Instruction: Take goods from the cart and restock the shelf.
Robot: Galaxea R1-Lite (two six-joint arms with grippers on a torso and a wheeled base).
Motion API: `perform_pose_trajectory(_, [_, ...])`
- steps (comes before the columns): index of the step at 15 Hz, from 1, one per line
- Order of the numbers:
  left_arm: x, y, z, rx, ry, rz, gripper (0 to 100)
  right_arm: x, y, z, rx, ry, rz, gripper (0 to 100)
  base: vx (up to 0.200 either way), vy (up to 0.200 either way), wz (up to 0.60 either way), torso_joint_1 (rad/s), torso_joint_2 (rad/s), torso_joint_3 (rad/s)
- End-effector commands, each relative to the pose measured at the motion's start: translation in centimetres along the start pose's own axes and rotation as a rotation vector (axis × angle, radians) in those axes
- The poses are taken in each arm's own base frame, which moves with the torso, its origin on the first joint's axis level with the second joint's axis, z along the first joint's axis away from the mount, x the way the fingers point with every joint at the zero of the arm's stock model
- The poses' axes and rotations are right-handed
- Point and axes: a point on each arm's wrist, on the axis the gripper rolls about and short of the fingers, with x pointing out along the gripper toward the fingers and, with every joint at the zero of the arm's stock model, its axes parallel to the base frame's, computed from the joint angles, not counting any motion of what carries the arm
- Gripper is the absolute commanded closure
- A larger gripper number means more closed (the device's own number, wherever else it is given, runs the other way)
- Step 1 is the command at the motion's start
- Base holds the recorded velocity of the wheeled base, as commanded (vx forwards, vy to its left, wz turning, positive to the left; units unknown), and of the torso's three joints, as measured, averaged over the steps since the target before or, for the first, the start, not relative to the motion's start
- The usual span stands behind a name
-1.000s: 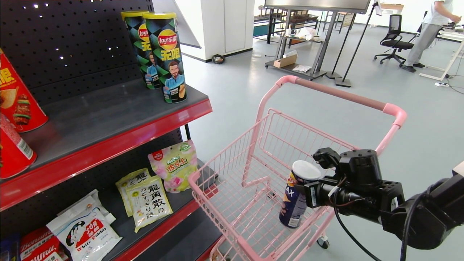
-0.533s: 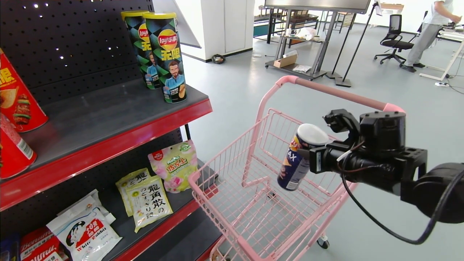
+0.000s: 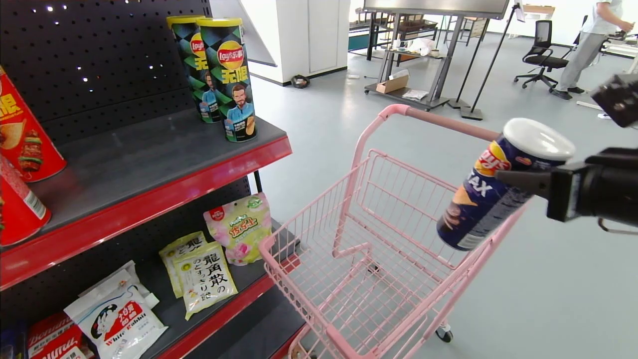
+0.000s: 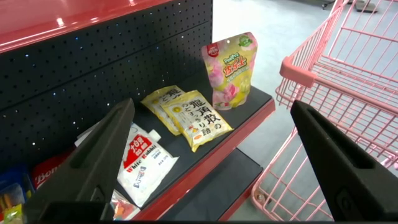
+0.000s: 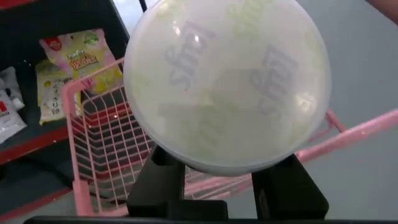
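Note:
My right gripper (image 3: 521,182) is shut on a dark blue chip can (image 3: 491,197) with a white lid (image 5: 227,84), holding it tilted in the air above the right rim of the pink cart (image 3: 379,239). In the right wrist view the lid fills the middle, with the cart basket (image 5: 106,143) below it. My left gripper (image 4: 211,158) is open, its two dark fingers (image 4: 99,155) spread in front of the lower shelf (image 4: 205,155) with snack bags. Two green chip cans (image 3: 227,75) stand on the upper shelf (image 3: 149,159).
Red chip cans (image 3: 22,134) stand at the upper shelf's left end. Snack bags (image 3: 204,271) lie on the lower shelf. The cart's handle (image 3: 463,129) points away from me. Open grey floor, stands and an office chair (image 3: 543,55) lie beyond.
My right gripper has lifted the blue chip can up out of the cart basket and carried it to the right and closer to the camera.

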Motion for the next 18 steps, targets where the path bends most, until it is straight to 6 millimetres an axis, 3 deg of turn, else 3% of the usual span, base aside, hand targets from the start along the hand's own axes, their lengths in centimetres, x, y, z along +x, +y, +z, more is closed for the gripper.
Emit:
perform_pose_trajectory(1, [0.0, 0.0, 0.0, -0.001, 0.000, 0.000, 0, -5.4, -1.6, -2.9, -0.037, -0.022, -0.068, 100, 0.000, 0.000, 0.00, 0.000, 0.00, 0.000])
perform_pose_trajectory(7, [0.0, 0.0, 0.0, -0.001, 0.000, 0.001, 0, -9.1, -1.7, -5.0, -0.078, -0.073, -0.082, 100, 0.000, 0.000, 0.00, 0.008, -0.02, -0.020])
perform_pose_trajectory(18, [0.0, 0.0, 0.0, -0.001, 0.000, 0.001, 0, -9.3, -1.7, -5.8, -0.120, -0.069, -0.084, 100, 0.000, 0.000, 0.00, 0.194, -0.52, -0.328])
